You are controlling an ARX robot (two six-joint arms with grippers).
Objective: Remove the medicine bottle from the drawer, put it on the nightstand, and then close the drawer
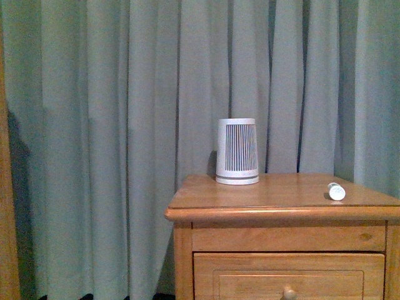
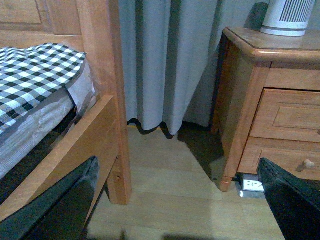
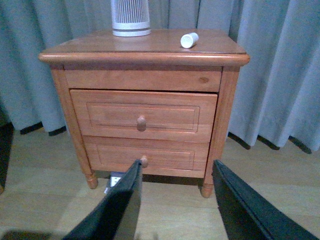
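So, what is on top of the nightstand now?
On the nightstand top a ribbed white device stands upright, and the medicine bottle lies on its side. The drawers are shut, so their insides are hidden.

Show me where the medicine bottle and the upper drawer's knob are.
medicine bottle point(image 3: 189, 39): right wrist view, middle of its body.
upper drawer's knob point(image 3: 141, 122): right wrist view, knob's rounded front.

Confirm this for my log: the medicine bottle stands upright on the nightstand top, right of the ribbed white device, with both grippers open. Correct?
Not quite: the medicine bottle lies on its side, as the right wrist view shows. It is on the nightstand, right of the ribbed white device, and both grippers are open.
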